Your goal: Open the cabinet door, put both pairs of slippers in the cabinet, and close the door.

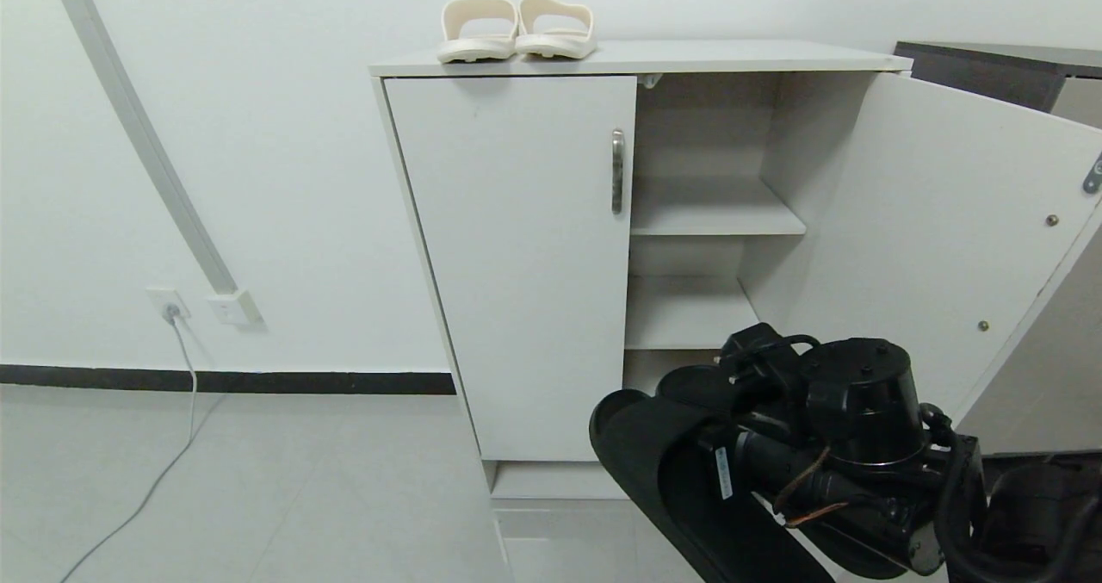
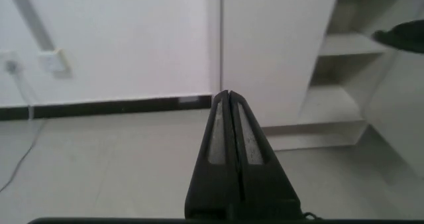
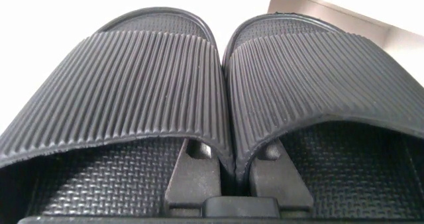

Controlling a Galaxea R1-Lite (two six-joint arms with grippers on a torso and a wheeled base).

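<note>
A white cabinet (image 1: 516, 264) stands against the wall, its left door closed and its right door (image 1: 930, 221) swung wide open. Inside, two bare shelves (image 1: 706, 213) show. A cream pair of slippers (image 1: 516, 30) rests on the cabinet top, near its left end. A black pair of slippers (image 1: 671, 471) hangs low in front of the open half, the two pressed side by side. My right gripper (image 3: 232, 159) is shut on their inner edges, under the ribbed straps (image 3: 152, 91). Over the floor left of the cabinet, my left gripper (image 2: 228, 99) is shut and holds nothing.
A metal handle (image 1: 616, 171) runs down the closed door's right edge. A wall socket (image 1: 168, 303) with a grey cable trailing over the floor sits to the left. Dark furniture (image 1: 990, 66) stands behind the open door. Bare floor (image 1: 258, 480) spreads at the left.
</note>
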